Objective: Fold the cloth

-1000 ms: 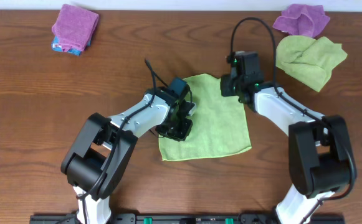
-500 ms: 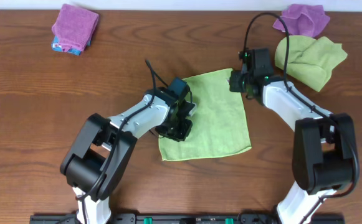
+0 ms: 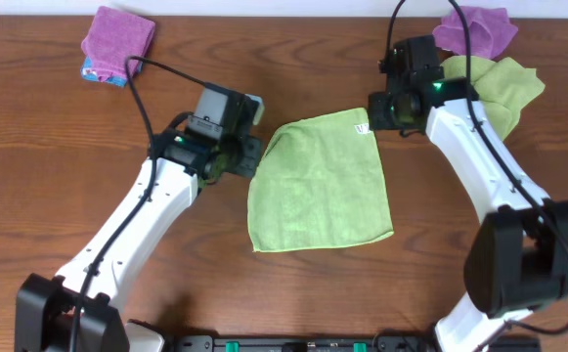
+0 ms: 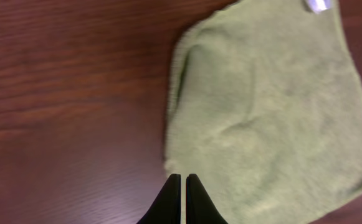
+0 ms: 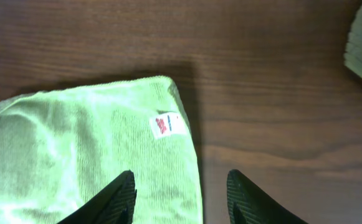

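A lime-green microfibre cloth (image 3: 318, 186) lies spread open and nearly flat at the middle of a dark brown wood-grain table (image 3: 49, 186). Its outline is roughly square, and its upper left corner is rounded and slightly puckered. A small white label (image 5: 167, 124) sits at the cloth's far right corner. The left gripper (image 4: 183, 180) hangs over the cloth's left edge with its two black fingers pressed almost together. Only a thin slit shows between them and nothing is caught there. The right gripper (image 5: 181, 177) is at the labelled corner with its fingers partly open. One finger is above the cloth, the other is above bare wood just beside the right edge, and nothing is held. Neither gripper touches the fabric. At the far left of the table a folded purple cloth (image 3: 117, 34) rests on top of a blue cloth (image 3: 103, 74). At the far right a crumpled purple cloth (image 3: 474, 29) lies beside a second, rumpled lime-green cloth (image 3: 506, 86), which the right arm partly covers in the overhead view. A pale strip (image 3: 284, 8) runs along the table's far edge, and a black rail (image 3: 284, 343) with green fittings runs along the near edge between the arm bases. The wood has a soft sheen and long horizontal grain.
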Action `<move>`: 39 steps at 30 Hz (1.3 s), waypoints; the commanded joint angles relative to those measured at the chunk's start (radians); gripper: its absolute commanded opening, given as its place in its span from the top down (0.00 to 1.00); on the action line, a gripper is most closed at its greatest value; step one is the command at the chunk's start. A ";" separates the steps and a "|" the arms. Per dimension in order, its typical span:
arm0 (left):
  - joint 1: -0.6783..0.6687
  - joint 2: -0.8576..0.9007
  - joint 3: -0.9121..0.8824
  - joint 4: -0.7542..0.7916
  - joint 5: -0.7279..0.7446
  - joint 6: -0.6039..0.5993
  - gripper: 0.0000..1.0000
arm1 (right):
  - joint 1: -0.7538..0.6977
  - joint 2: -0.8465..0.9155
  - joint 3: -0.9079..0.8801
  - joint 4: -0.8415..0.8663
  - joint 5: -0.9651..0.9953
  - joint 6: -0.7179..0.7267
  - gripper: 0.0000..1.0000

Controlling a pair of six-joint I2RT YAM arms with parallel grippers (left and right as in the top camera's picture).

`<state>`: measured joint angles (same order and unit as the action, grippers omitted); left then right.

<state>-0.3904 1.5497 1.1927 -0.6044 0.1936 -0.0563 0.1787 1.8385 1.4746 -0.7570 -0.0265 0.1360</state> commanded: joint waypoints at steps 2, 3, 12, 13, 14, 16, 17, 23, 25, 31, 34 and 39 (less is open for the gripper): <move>0.019 0.074 0.012 0.035 -0.040 -0.012 0.94 | -0.003 -0.049 0.021 -0.043 -0.011 -0.054 0.52; 0.021 0.098 0.012 0.062 -0.031 -0.011 0.94 | -0.001 -0.049 0.021 -0.058 -0.034 -0.077 0.53; 0.030 0.278 0.012 0.291 0.177 -0.011 0.89 | 0.096 -0.049 0.021 -0.214 -0.102 -0.138 0.98; 0.030 0.294 0.012 0.307 0.183 -0.011 0.91 | 0.112 -0.049 0.019 -0.226 -0.102 -0.138 0.99; 0.030 0.305 0.012 0.318 0.193 -0.011 0.93 | 0.123 -0.049 0.015 -0.230 -0.102 -0.138 0.98; 0.030 0.324 0.012 0.331 0.219 -0.011 0.94 | 0.139 -0.049 -0.001 -0.229 -0.104 -0.138 0.98; 0.030 0.331 0.012 0.333 0.232 -0.012 0.94 | 0.144 -0.049 -0.014 -0.229 -0.105 -0.138 0.99; 0.028 0.358 0.012 0.344 0.281 -0.011 0.94 | 0.145 -0.049 -0.103 -0.207 -0.167 -0.138 0.98; 0.027 0.360 0.012 0.346 0.270 -0.011 0.94 | 0.150 -0.049 -0.132 -0.191 -0.190 -0.137 0.99; 0.027 0.389 0.012 0.384 0.241 -0.011 0.94 | 0.187 -0.049 -0.173 -0.185 -0.210 -0.138 0.99; 0.027 0.419 0.012 0.414 0.241 -0.011 0.94 | 0.216 -0.049 -0.193 -0.181 -0.211 -0.137 0.98; 0.027 0.440 0.012 0.460 0.217 -0.011 0.94 | 0.245 -0.049 -0.228 -0.173 -0.214 -0.137 0.98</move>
<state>-0.3664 1.9743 1.1927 -0.1558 0.4362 -0.0639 0.4061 1.8023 1.2636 -0.9333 -0.2245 0.0132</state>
